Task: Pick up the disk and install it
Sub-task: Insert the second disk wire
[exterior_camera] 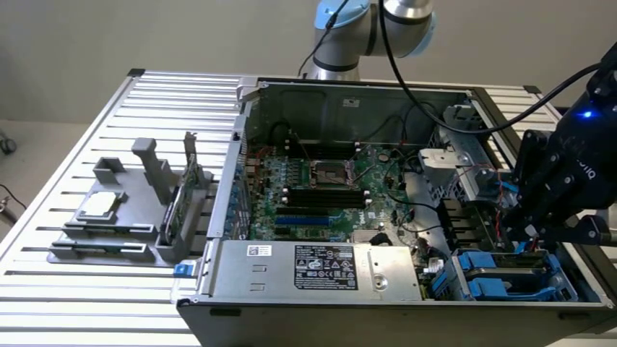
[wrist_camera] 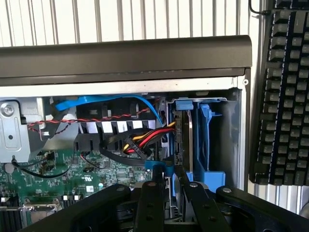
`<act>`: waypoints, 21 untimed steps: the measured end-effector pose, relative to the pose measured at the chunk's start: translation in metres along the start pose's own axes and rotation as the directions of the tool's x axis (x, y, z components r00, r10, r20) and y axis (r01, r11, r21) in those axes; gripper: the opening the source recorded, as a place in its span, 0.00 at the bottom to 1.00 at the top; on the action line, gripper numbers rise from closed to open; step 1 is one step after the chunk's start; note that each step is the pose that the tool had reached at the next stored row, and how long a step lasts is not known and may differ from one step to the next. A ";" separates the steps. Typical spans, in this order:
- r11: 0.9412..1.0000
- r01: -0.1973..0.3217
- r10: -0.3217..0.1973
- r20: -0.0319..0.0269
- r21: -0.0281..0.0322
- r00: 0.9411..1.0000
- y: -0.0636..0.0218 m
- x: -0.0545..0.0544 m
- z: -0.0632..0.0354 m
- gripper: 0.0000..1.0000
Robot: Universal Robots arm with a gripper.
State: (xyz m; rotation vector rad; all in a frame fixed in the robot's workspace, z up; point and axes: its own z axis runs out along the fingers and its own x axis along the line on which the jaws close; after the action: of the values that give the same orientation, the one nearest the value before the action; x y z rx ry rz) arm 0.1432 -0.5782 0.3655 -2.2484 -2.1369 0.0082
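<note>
The disk stands edge-on in the blue plastic drive bay at the corner of the open computer case, with its blue carrier rail along its side. My gripper reaches down onto the disk's near end, and its two black fingers sit close together on either side of that end, not yet shut on it. In the exterior view the gripper hangs just over the blue bay at the case's lower right corner, where the dark top of the disk shows.
The open case holds a green motherboard, a grey power-supply box and red-yellow-black cables beside the bay. A grey fixture on the exterior view's left carries a small silver CPU chip. A black keyboard lies outside the case wall.
</note>
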 end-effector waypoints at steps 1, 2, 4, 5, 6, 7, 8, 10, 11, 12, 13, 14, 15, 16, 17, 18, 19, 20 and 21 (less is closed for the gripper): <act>1.000 0.001 -0.001 0.000 0.000 1.000 0.0002 0.000 0.0003 0.25; 1.000 0.001 -0.001 0.000 0.000 1.000 0.0004 0.000 0.0007 0.25; 1.000 0.002 -0.002 0.001 0.000 1.000 0.0006 0.001 0.0011 0.23; 1.000 0.002 -0.002 0.001 0.000 1.000 0.0007 0.001 0.0014 0.16; 1.000 0.003 -0.003 0.001 0.000 1.000 0.0007 0.001 0.0016 0.16; 1.000 0.004 -0.004 0.001 0.000 1.000 0.0007 0.001 0.0019 0.16; 1.000 0.005 -0.005 0.001 0.000 1.000 0.0007 0.001 0.0024 0.16; 1.000 0.008 -0.008 0.001 0.000 1.000 0.0008 0.001 0.0038 0.16; 1.000 0.010 -0.010 0.001 0.000 1.000 0.0008 0.000 0.0047 0.16; 1.000 0.013 -0.013 0.001 0.000 1.000 0.0009 0.000 0.0056 0.16; 1.000 0.015 -0.015 0.001 0.000 1.000 0.0010 0.000 0.0067 0.16; 1.000 0.018 -0.018 0.001 0.000 1.000 0.0010 -0.001 0.0078 0.16; 1.000 0.020 -0.020 0.002 0.000 1.000 0.0011 -0.001 0.0087 0.16; 1.000 0.022 -0.022 0.002 0.000 1.000 0.0011 -0.002 0.0093 0.16; 1.000 0.023 -0.023 0.002 0.001 1.000 0.0012 -0.002 0.0096 0.16; 1.000 0.025 -0.025 0.002 0.001 1.000 0.0012 -0.002 0.0099 0.16; 1.000 0.026 -0.026 0.002 0.001 1.000 0.0012 -0.003 0.0103 0.16; 1.000 0.027 -0.027 0.002 0.001 1.000 0.0012 -0.003 0.0108 0.16; 1.000 0.027 -0.027 0.002 0.001 1.000 0.0013 -0.004 0.0112 0.16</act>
State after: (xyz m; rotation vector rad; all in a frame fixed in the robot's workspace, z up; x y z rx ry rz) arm 0.1439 -0.5820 0.3541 -2.2195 -2.1681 0.0100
